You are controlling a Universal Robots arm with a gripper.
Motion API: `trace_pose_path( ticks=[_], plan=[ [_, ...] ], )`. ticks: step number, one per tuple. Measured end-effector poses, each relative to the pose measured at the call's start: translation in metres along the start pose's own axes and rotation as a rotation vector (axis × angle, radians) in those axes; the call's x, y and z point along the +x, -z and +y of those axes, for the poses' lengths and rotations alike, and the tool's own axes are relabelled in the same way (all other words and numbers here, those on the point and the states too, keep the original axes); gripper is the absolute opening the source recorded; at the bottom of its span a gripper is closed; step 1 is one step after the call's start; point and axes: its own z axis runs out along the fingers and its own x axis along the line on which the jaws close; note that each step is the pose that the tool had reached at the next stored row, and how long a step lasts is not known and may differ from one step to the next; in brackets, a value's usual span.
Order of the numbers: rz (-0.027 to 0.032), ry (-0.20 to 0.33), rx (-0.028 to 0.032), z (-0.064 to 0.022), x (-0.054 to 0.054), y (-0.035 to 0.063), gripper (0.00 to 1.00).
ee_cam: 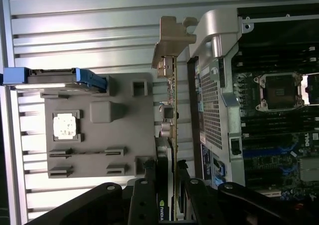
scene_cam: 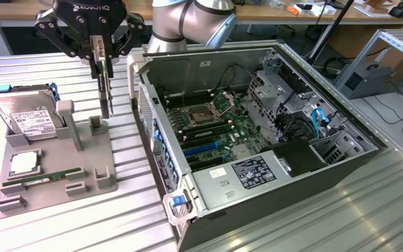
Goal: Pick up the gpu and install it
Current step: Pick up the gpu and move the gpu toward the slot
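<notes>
Now, fingers (ee_cam: 143, 205) part-open, in a grip on the upright gpu (scene_cam: 106, 92).

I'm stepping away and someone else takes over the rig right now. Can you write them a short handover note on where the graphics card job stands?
Grip: the gripper has its jaws shut on the graphics card, which hangs edge-down in the air.
Card: it is off the gray stand, roughly between the stand and the open computer case, and seems to touch neither.
On the stand: the hard drive and the memory stick.
Done: the card is picked up.
Left: the card is not yet in the case.
</notes>
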Motion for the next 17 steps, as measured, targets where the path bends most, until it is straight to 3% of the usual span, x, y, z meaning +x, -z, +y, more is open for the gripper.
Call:
trace_pose_path(
  ticks=[17],
  plan=[
    [0.0000,0.000,0.0000,0.0016,-0.021,-0.0006,0.27]
  ],
)
